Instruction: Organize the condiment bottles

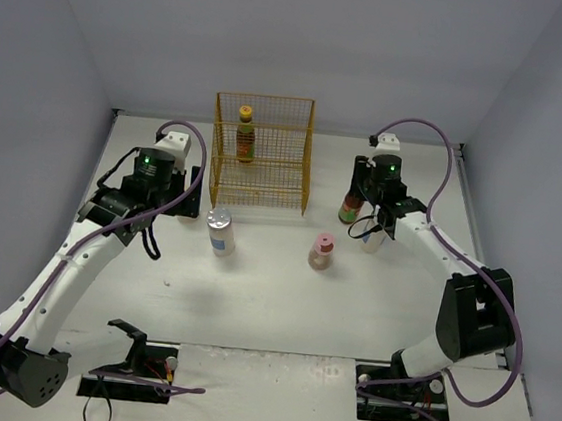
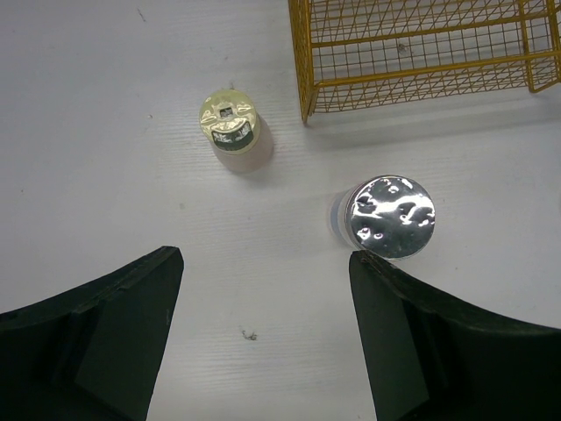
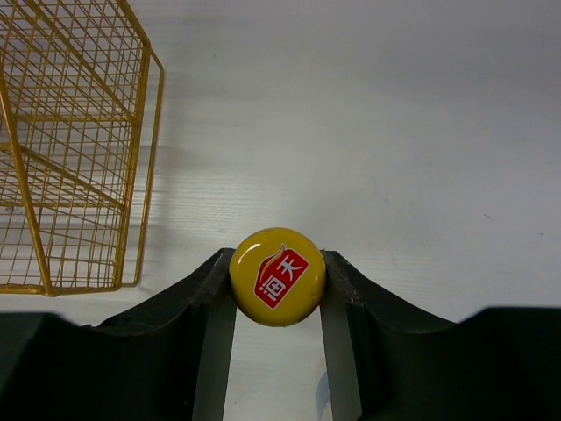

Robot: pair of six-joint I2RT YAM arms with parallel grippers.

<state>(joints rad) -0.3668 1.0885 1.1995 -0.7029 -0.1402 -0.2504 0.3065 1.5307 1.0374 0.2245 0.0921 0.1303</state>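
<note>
My right gripper is shut on the yellow cap of a dark, red-labelled condiment bottle, just right of the yellow wire rack. A second dark bottle with a yellow cap stands inside the rack. My left gripper hangs open over bare table. A silver-lidded jar stands just beyond its right fingertip, and a squat bottle with a yellow-green cap stands further off. A pink-capped squat bottle stands mid-table. Something pale stands close beside my right gripper.
The rack is open-fronted with wire shelves, and its near corner is close to the silver-lidded jar. Walls close the table at the back and both sides. Cables loop from both arms. The arm bases sit at the near edge.
</note>
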